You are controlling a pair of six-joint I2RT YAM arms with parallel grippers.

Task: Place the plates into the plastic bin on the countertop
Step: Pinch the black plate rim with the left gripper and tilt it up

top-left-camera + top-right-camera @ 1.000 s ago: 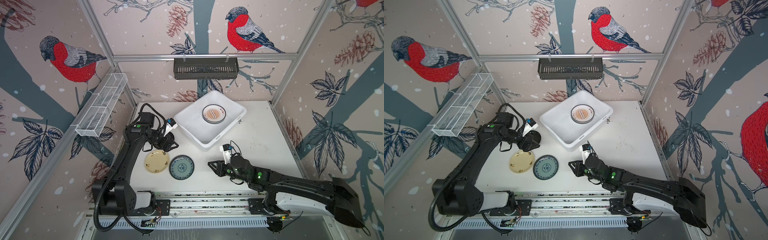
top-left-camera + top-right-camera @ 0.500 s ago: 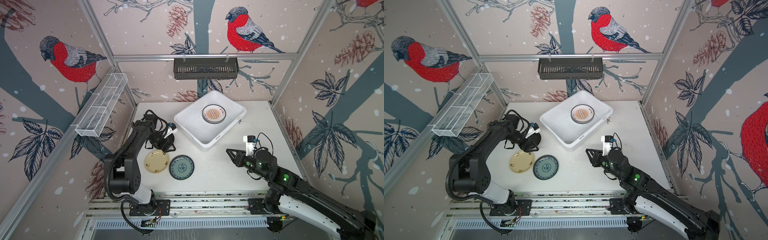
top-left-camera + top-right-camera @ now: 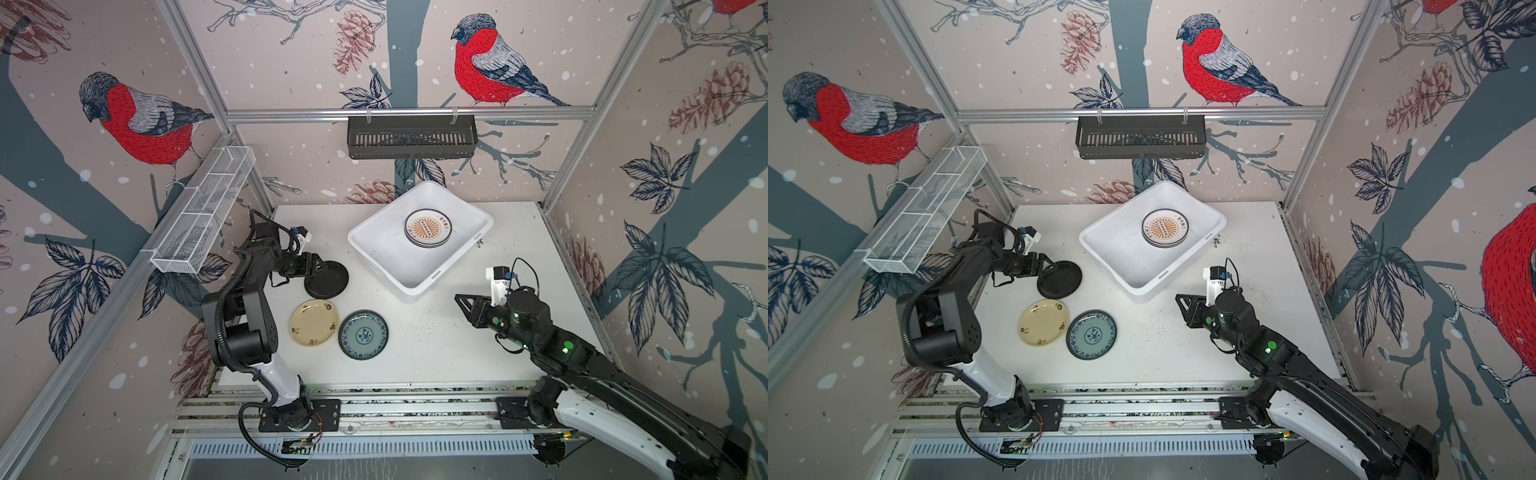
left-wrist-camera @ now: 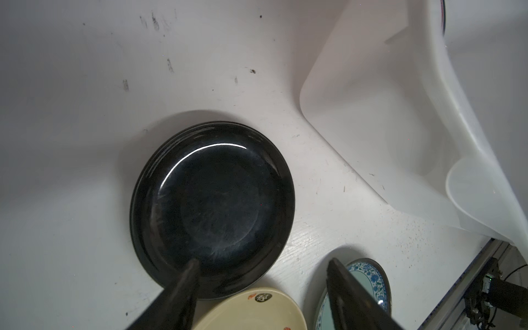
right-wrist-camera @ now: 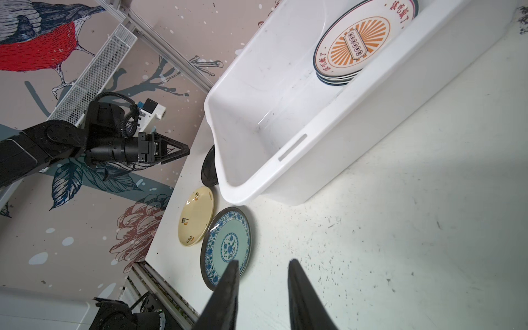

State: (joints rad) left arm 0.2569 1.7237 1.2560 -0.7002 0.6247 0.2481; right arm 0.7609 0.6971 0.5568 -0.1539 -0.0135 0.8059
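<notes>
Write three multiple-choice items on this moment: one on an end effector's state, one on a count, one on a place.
1. The right end effector is:
A. open, holding nothing
B. shut on a plate
C. fully shut, empty

2. Plates lying on the countertop outside the plastic bin:
A. two
B. five
C. three

3. The sunburst plate lies:
A. on the countertop
B. in the plastic bin
C. in the right end effector

Answers:
1 A: the right wrist view shows its fingers apart with nothing between them.
2 C: only the black plate, cream-yellow plate and teal plate lie there.
3 B: both top views show it inside the bin's walls.
</notes>
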